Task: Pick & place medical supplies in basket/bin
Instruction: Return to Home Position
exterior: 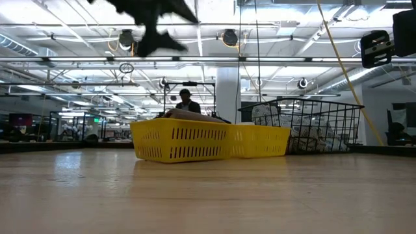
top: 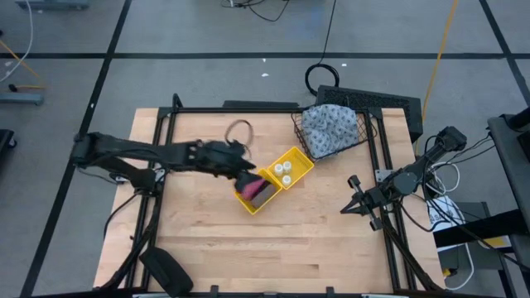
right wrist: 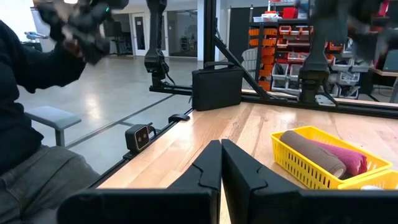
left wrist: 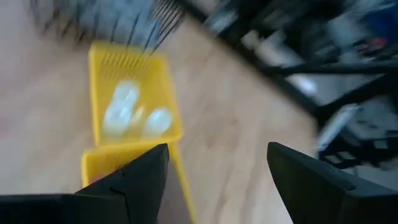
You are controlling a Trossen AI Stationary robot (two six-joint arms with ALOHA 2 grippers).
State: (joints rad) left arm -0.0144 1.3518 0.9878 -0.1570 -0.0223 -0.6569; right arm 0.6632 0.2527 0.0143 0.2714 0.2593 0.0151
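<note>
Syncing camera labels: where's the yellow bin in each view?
High: yellow bin mid-table, left gripper over one end.
Low: bin centre frame.
Left wrist: bin upper left, past open fingers.
Right wrist: bin lower right.
Landmark: black wire basket beside it; not in right wrist.

Your left arm reads as slim matte-black links joined by bulkier rounded joints; your right arm is the same black, with thin cables looping beside its base; on both wrists your jaws are plain dark wedges with flat faces and angular, stepped edges.
</note>
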